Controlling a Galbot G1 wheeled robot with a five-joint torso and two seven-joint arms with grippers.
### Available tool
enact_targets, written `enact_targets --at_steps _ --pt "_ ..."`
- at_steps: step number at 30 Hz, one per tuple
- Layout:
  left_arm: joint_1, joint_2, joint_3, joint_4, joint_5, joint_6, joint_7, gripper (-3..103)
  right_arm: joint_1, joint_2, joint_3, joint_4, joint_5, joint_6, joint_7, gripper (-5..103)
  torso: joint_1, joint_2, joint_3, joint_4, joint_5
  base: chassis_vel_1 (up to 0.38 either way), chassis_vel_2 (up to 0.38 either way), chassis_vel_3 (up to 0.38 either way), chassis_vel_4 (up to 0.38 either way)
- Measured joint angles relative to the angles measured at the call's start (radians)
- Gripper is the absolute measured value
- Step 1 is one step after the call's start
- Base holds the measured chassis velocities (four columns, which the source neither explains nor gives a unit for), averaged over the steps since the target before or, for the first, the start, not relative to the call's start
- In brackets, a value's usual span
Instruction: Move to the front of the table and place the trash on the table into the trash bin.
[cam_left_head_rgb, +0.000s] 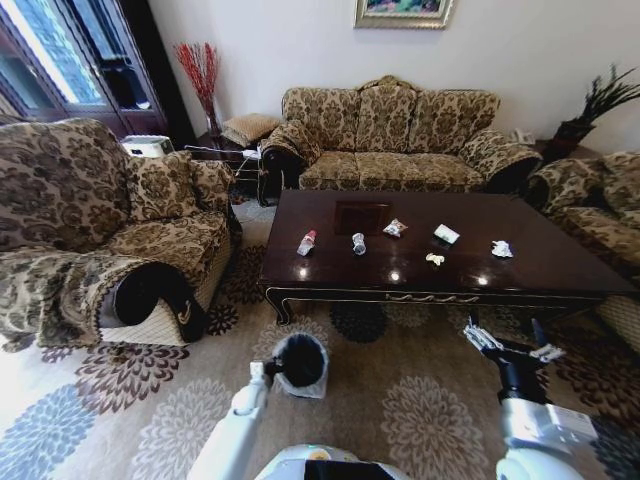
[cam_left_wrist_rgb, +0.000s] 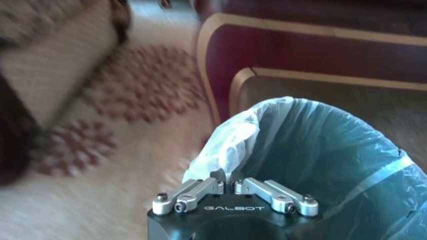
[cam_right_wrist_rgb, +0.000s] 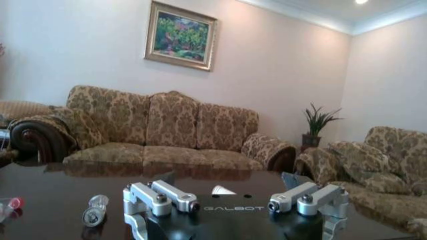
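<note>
- Dark glossy table (cam_left_head_rgb: 540, 262) ahead in head view, litter strung across it: bottle (cam_left_head_rgb: 306, 243) leftmost, can (cam_left_head_rgb: 358, 243), wrapper (cam_left_head_rgb: 395, 228), cup (cam_left_head_rgb: 446, 234), scrap (cam_left_head_rgb: 435, 259), tissue (cam_left_head_rgb: 501, 249) rightmost.
- Right gripper (cam_left_head_rgb: 505, 345) raised just before the near edge, fingers spread; tissue and scrap nearest, up and slightly left of it. Probably the picking arm.
- Left gripper (cam_left_head_rgb: 266, 373) low, at bin (cam_left_head_rgb: 300, 363) on the carpet by the table's left leg.
- Left wrist view: left gripper (cam_left_wrist_rgb: 231, 183) pinched shut on the bin's liner (cam_left_wrist_rgb: 320, 150) at the rim.
- Right wrist view: right gripper (cam_right_wrist_rgb: 235, 189) wide open short of the table's near edge; can (cam_right_wrist_rgb: 95, 211) and bottle (cam_right_wrist_rgb: 9, 206) far off to one side.
</note>
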Motion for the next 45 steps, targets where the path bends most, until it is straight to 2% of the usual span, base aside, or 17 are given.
enact_targets --at_steps 2,4,6,7,9,10,14,15,19,20,24,26,30,37,45 --pt "0.017 0.019 -0.011 -0.032 -0.015 0.001 0.000 3 0.002 -0.003 0.000 -0.001 0.004 -0.002 0.000 100 0.000 0.000 0.000 0.0000 0.0002 0.000 0.000 0.000 0.000" --pt "0.083 0.075 -0.050 -0.162 -0.086 0.024 0.001 3 0.008 -0.017 0.000 -0.003 0.022 -0.009 -0.003 100 0.000 0.000 0.000 0.0003 -0.0001 0.000 0.000 0.000 0.000" --pt "0.135 0.103 -0.095 -0.274 -0.119 0.047 0.007 3 0.013 -0.029 0.000 -0.004 0.034 -0.017 -0.006 100 0.000 0.000 0.000 -0.0004 -0.0006 0.000 0.000 0.000 0.000" --pt "0.135 0.103 -0.095 -0.274 -0.119 0.047 0.007 3 0.013 -0.029 0.000 -0.004 0.034 -0.017 -0.006 100 0.000 0.000 0.000 -0.0004 -0.0006 0.000 0.000 0.000 0.000" --pt "0.212 0.138 -0.166 -0.411 -0.142 0.070 0.013 3 0.025 -0.038 -0.004 -0.004 0.040 -0.028 -0.011 100 0.000 0.000 0.000 -0.0002 -0.0002 0.000 0.000 0.000 0.000" --pt "0.212 0.138 -0.166 -0.411 -0.142 0.070 0.013 3 0.025 -0.038 -0.004 -0.004 0.040 -0.028 -0.011 100 0.000 0.000 0.000 -0.0002 -0.0002 0.000 0.000 0.000 0.000" --pt "0.372 0.193 -0.286 -0.647 -0.200 0.120 0.031 3 0.040 -0.052 -0.012 0.000 0.046 -0.052 -0.023 100 0.000 0.000 0.000 0.0005 -0.0003 0.000 0.000 0.000 0.000" --pt "0.372 0.193 -0.286 -0.647 -0.200 0.120 0.031 3 0.040 -0.052 -0.012 0.000 0.046 -0.052 -0.023 100 0.000 0.000 0.000 0.0005 -0.0003 0.000 0.000 0.000 0.000" --pt "0.477 0.228 -0.395 -0.810 -0.265 0.141 0.037 3 0.048 -0.063 -0.012 0.002 0.055 -0.055 -0.026 100 0.000 0.000 0.000 0.0000 0.0000 0.000 0.000 0.000 0.000" --pt "0.477 0.228 -0.395 -0.810 -0.265 0.141 0.037 3 0.048 -0.063 -0.012 0.002 0.055 -0.055 -0.026 100 0.000 0.000 0.000 0.0000 0.0000 0.000 0.000 0.000 0.000" --pt "0.493 0.195 -0.469 -0.974 -0.301 0.152 0.003 3 0.050 -0.066 -0.012 0.012 0.060 -0.057 -0.040 100 0.000 0.000 0.000 0.0001 0.0000 0.000 0.000 0.000 0.000" --pt "0.488 0.186 -0.472 -0.995 -0.301 0.153 -0.003 3 0.051 -0.067 -0.014 0.014 0.060 -0.060 -0.041 100 0.000 0.000 0.000 0.0000 -0.0002 0.000 0.000 0.000 0.000" --pt "0.451 0.148 -0.478 -1.148 -0.302 0.185 -0.043 3 0.064 -0.085 -0.025 0.037 0.060 -0.085 -0.046 100 0.000 0.000 0.000 -0.0002 0.0005 0.000 0.000 0.000 0.000" --pt "0.431 0.138 -0.477 -1.232 -0.300 0.230 -0.052 3 0.058 -0.100 -0.014 0.062 0.069 -0.120 -0.075 100 0.000 0.000 0.000 -0.0001 0.0002 0.000 0.000 0.000 0.000" --pt "0.430 0.118 -0.456 -1.235 -0.285 0.233 -0.063 3 0.062 -0.108 -0.015 0.063 0.087 -0.133 -0.087 100 0.000 0.000 0.000 0.0000 0.0001 0.000 0.000 0.000 0.000"
